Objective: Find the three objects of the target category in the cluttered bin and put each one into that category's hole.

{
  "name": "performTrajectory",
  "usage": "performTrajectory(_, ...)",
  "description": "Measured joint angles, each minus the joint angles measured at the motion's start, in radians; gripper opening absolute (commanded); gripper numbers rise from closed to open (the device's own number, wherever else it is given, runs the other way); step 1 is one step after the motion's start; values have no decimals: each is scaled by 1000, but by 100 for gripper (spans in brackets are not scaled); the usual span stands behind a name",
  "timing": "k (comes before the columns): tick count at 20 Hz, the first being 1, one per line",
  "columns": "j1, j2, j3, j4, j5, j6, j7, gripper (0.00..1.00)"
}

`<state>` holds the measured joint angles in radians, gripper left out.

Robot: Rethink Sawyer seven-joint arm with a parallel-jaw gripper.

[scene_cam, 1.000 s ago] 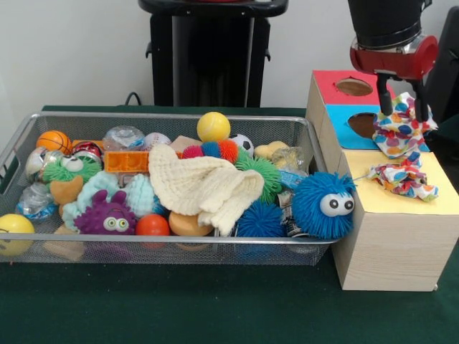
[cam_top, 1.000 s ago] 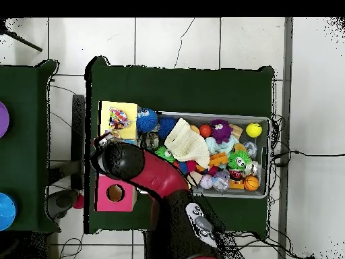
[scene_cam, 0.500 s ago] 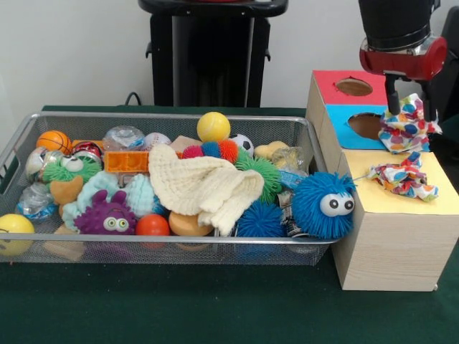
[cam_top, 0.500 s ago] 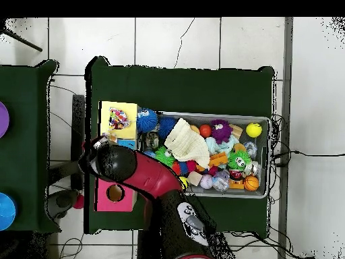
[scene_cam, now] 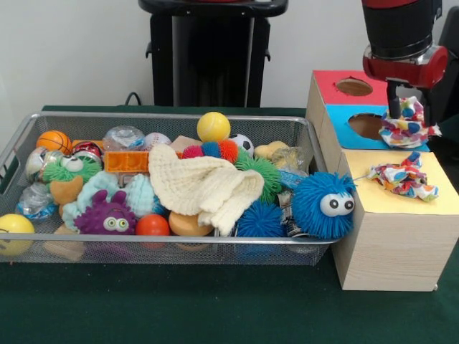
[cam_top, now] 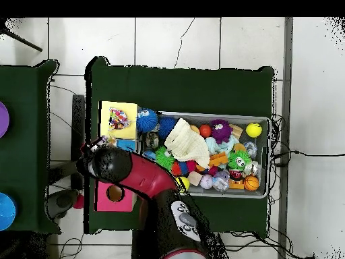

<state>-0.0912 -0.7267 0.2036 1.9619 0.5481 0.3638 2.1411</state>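
Observation:
My gripper (scene_cam: 407,115) is open around a polka-dot cloth (scene_cam: 406,127), which rests on the right edge of the box's blue section (scene_cam: 343,130), beside its hole (scene_cam: 366,125). A second polka-dot cloth (scene_cam: 403,178) lies crumpled on the yellow section (scene_cam: 391,202); from overhead the same cloth (cam_top: 119,119) shows on the yellow top. A cream knitted cloth (scene_cam: 202,185) is draped over the toys in the wire bin (scene_cam: 165,118). In the overhead view the arm's head (cam_top: 108,164) covers the gripper and the blue section.
The bin holds several balls, fuzzy toys and plush figures; a blue fuzzy ball with eyes (scene_cam: 324,204) leans at its right end against the box. The red section (scene_cam: 328,80) with its hole (scene_cam: 353,87) lies behind the blue one. Green cloth covers the table (scene_cam: 215,308).
The gripper has moved down a little and shifted right in the front view, pushing against the polka-dot cloth. The cloth on the yellow section and the bin's contents have not moved.

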Motion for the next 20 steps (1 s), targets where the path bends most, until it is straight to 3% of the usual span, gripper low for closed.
performTrajectory(12, 132, 51, -157, -97, -110, 12, 0, 100)
performTrajectory(13, 148, 60, -178, -117, -124, 22, 0, 0)
performTrajectory(20, 151, 67, -199, -143, -132, 42, 0, 0)
